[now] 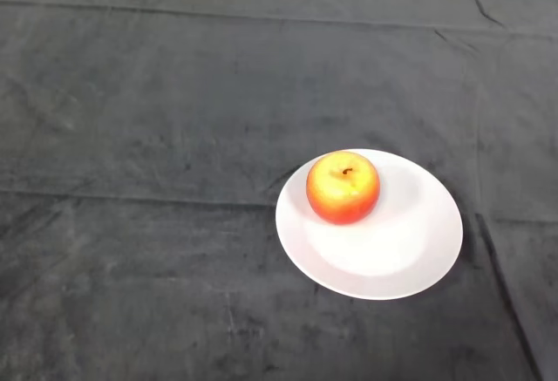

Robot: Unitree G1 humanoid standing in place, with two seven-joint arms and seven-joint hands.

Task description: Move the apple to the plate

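None of the robot's body comes into the head view, so nothing of its colours, shapes, screws or markings can be told.

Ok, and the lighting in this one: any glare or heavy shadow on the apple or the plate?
Head view: light is even and soft; the apple has a small pale sheen near its stem but no hard glare. Head view: the white plate is bright, with a faint grey shadow beside and below the apple. Head view: the dark cloth shows its creases, with no strong shadows.
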